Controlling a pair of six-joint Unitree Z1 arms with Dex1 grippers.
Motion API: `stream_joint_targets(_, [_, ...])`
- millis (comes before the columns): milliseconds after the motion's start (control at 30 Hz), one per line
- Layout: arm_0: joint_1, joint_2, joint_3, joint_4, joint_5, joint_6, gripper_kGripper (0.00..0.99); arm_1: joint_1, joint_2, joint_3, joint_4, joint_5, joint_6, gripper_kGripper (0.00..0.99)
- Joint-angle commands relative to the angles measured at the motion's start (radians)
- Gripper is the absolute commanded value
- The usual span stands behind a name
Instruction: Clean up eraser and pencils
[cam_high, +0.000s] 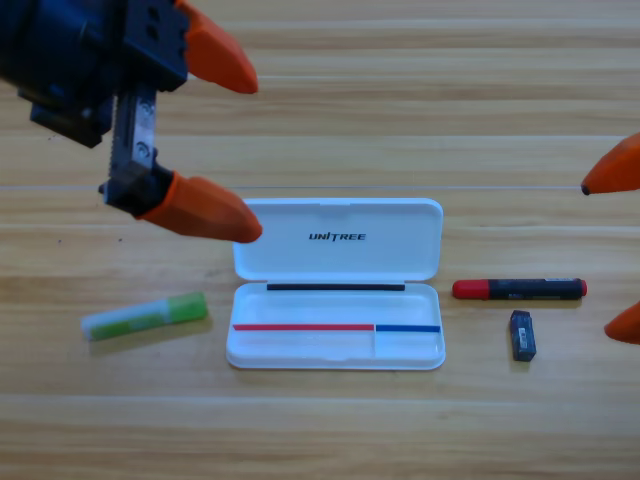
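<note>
1. Currently we are seeing the left gripper (245, 150) hanging in the upper left of the frame with its orange jaws spread wide and nothing between them; the lower jaw tip is overlapping the top left corner of the white case (337, 283).
2. We are seeing only two orange jaw tips of the right gripper (612, 250) at the right edge, well apart, released and empty.
3. We are logging the task things, all outside the case: the green pencil (145, 316) lying slightly tilted at lower left, near the case; the red-and-black pencil (519, 289) lying level just right of the case; the eraser (522, 335) just below it, apart from it.
4. Risk, as we are judging it: a descent by the left gripper toward the green pencil may clip the raised lid and shove or shut the case.
5. Risk: the pencils are round and may roll under a poor pinch; the eraser is small and low against the table (320, 430), so jaws may scrape wood or nudge the pencil beside it.
6. Nothing is standing between either gripper and its nearest thing.
</note>
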Motion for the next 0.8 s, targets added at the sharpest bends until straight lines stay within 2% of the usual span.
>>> stream_joint_targets(33, [-0.021,0.042,0.023,0.023,0.009,0.0,0.988,0.031,0.026,0.041,-0.018,-0.008,-0.002,0.985])
stream_joint_targets(300, [-0.021,0.036,0.022,0.032,0.022,-0.006,0.99,0.031,0.001,0.044,-0.018,-0.016,0.02,0.985])
stream_joint_targets(433, [-0.021,0.02,0.02,0.034,0.036,-0.015,0.99,0.001,-0.002,0.05,-0.016,-0.057,0.067,0.985])
stream_joint_targets(533, [-0.02,0.047,-0.049,0.126,0.06,0.054,0.99,-0.02,0.018,0.041,0.002,-0.125,0.164,0.985])
stream_joint_targets(600, [-0.011,0.066,-0.09,0.166,0.141,0.079,0.989,-0.028,0.06,0.003,0.064,-0.194,0.236,0.985])
stream_joint_targets(667, [0.032,0.082,-0.116,0.187,0.2,0.111,0.989,-0.051,0.11,-0.029,0.11,-0.204,0.294,0.985])
stream_joint_targets(733, [0.095,0.091,-0.13,0.203,0.227,0.16,0.989,-0.084,0.139,-0.023,0.11,-0.214,0.359,0.985])
stream_joint_targets(800, [0.153,0.105,-0.13,0.209,0.255,0.207,0.989,-0.087,0.184,-0.02,0.11,-0.289,0.437,0.985])
